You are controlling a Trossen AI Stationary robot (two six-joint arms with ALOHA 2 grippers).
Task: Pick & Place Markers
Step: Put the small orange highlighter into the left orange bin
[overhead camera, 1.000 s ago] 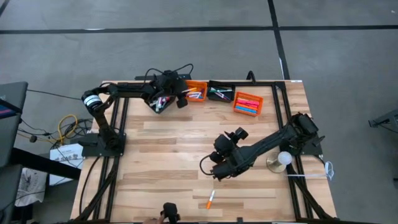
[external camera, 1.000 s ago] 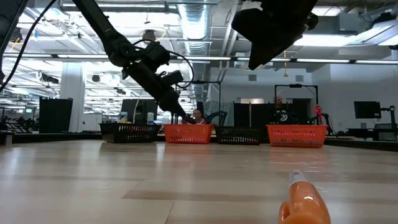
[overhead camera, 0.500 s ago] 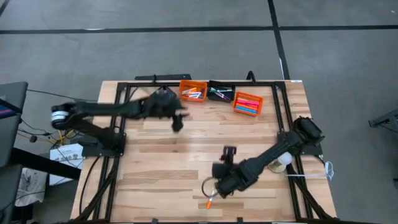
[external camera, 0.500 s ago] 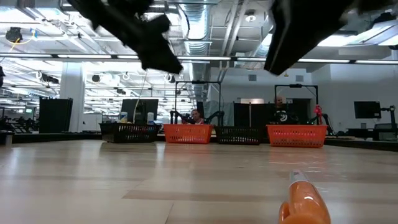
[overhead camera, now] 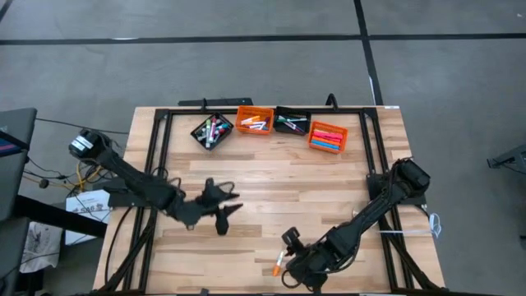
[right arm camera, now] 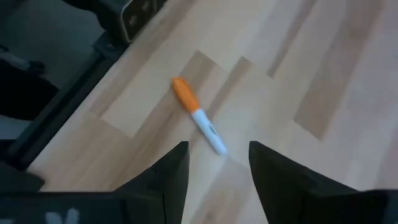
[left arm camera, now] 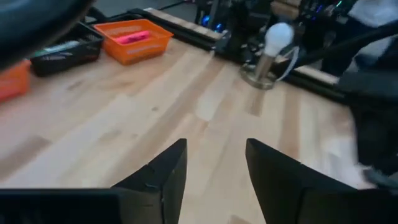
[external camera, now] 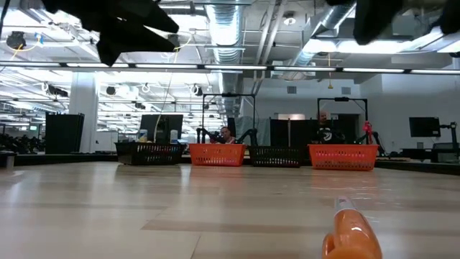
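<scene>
Just beyond the right pincer (right arm camera: 214, 163), spread and empty, an orange-capped marker (right arm camera: 198, 116) lay on the tabletop (right arm camera: 298, 74); the left pincer (left arm camera: 214, 163) hung spread.

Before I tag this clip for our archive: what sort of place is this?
Probably a robotics lab or open workshop hall. The low view shows exposed ceiling ducts and strip lights, more black frame rigs with screens in the background, and a wooden table carrying two dark arms.

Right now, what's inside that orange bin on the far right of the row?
The orange bin holds a few markers lying side by side, pink and red with a blue one. Anything beneath them, on the bin's floor, is covered and can't be seen.
</scene>
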